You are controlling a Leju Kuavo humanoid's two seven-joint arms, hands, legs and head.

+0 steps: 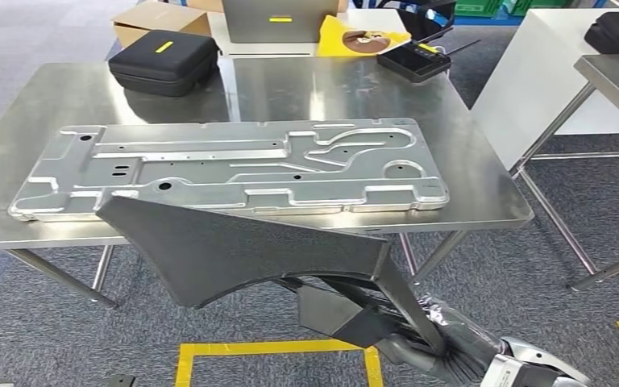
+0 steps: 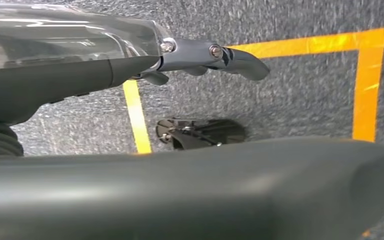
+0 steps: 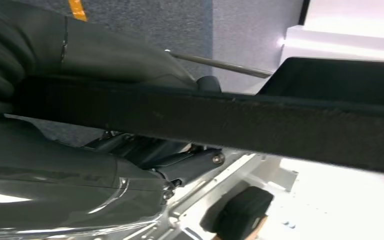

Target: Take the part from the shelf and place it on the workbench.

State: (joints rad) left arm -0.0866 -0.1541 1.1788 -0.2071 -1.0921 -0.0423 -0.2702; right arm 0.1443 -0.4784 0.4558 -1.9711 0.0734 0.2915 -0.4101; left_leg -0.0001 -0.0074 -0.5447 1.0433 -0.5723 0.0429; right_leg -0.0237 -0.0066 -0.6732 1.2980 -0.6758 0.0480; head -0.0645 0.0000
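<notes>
Gripping the dark curved part [image 1: 242, 254] by its lower end, the right hand [image 1: 419, 343] holds it just short of the counter [image 1: 483, 185], its tip overlapping the near edge. Beyond it lies a stamped metal panel [image 1: 234, 165], with a black case [image 1: 165, 60] farther back. Left hand [image 2: 205, 55] hangs over the floor, apparently holding nothing, fingers stretched out.

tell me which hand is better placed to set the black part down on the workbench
Right. The right hand already grips the black part, held near the workbench front edge. The left hand hangs over the floor, holding nothing.
</notes>
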